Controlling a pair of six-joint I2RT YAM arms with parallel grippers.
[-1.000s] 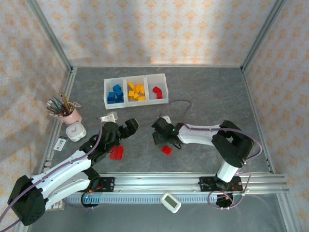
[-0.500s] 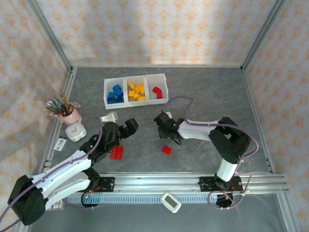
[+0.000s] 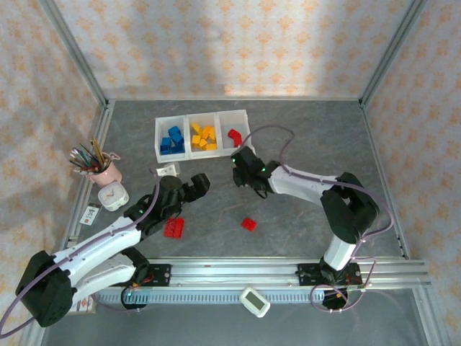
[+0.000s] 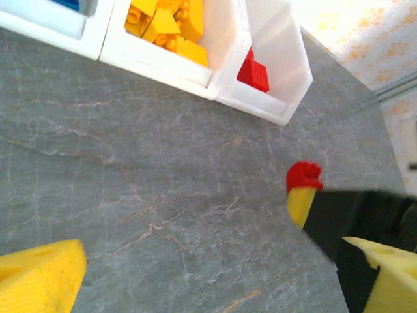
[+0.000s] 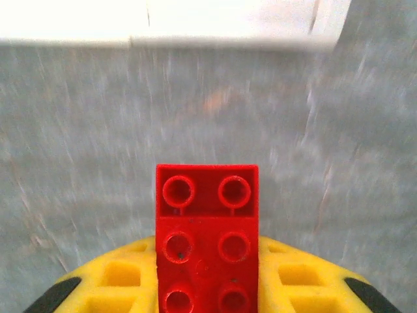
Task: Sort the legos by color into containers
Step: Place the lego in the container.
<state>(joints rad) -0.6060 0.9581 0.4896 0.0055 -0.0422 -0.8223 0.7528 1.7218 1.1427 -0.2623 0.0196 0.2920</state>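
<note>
Beside the containers, right end effector clamps 1 red lego, perhaps shallowly; keep level, release over red bin.

White three-bin tray: blue legos left, yellow legos middle, two red legos right. Loose on table: red double brick, small red brick. Long red brick clamped in right gripper, studs showing.

Tabletop: grey, marbled, matte. Walls on left, far and right sides: pale peach floral paper. Aluminium posts at both far corners; aluminium rail along near edge. Soft bright patch on far wall.
</note>
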